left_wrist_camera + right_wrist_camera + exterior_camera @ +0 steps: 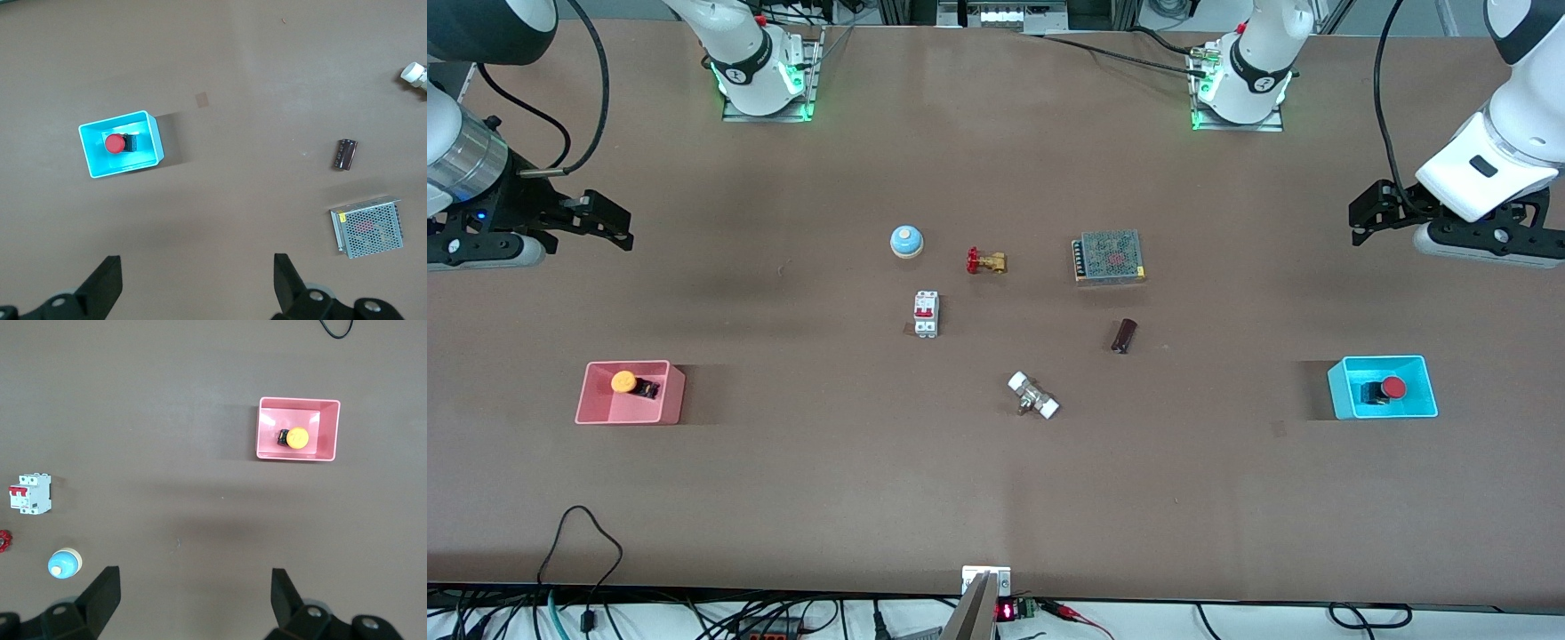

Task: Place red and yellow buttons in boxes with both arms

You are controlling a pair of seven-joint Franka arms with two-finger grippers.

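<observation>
Low in the frame at its left edge, the yellow button (623, 381) lies in the pink box (596, 411) on the bench (854, 480); low at the right edge, the red button (1392, 388) lies in the cyan box (1341, 397). Higher up, the right claw (609, 224) hangs at the frame's left edge and the left claw (1371, 211) at its right edge; both are spread wide and hold nothing.

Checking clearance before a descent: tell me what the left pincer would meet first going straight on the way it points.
The left pincer is open and points down at bare table. Nothing lies between its fingers' line; the cyan box sits off to one side. It would probably meet only tabletop.
</observation>
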